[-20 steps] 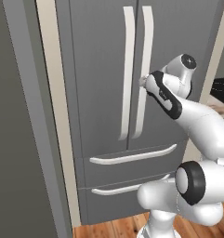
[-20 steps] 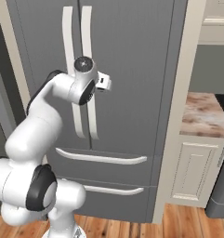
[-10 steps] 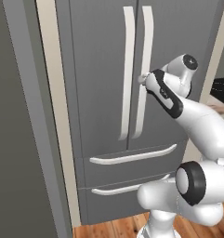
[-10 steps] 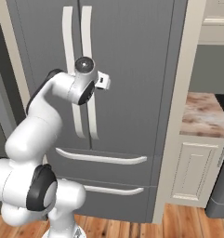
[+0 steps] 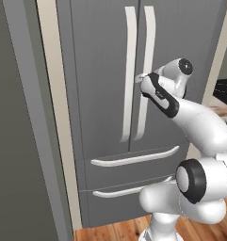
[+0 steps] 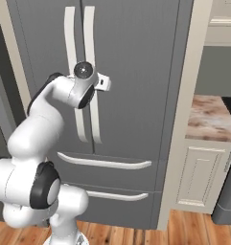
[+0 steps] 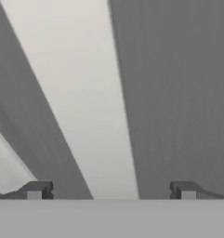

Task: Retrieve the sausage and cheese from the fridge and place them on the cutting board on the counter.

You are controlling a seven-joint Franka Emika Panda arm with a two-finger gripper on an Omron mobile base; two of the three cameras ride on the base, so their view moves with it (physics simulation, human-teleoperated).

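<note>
The fridge (image 5: 105, 117) is shut, so opening it looks like the step in hand. The fingers (image 7: 38, 189) stand wide, with the right door's handle (image 7: 85, 102) between them. Next they should likely close on it and pull. Sausage and cheese presumably lie inside.

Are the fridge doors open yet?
No, both doors of the fridge sit flush and shut, and the open gripper is only lined up at the right door's handle.

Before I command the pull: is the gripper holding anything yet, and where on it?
Nothing is held. The gripper is open, its fingertips either side of the right door handle of the fridge, not closed on it.
</note>
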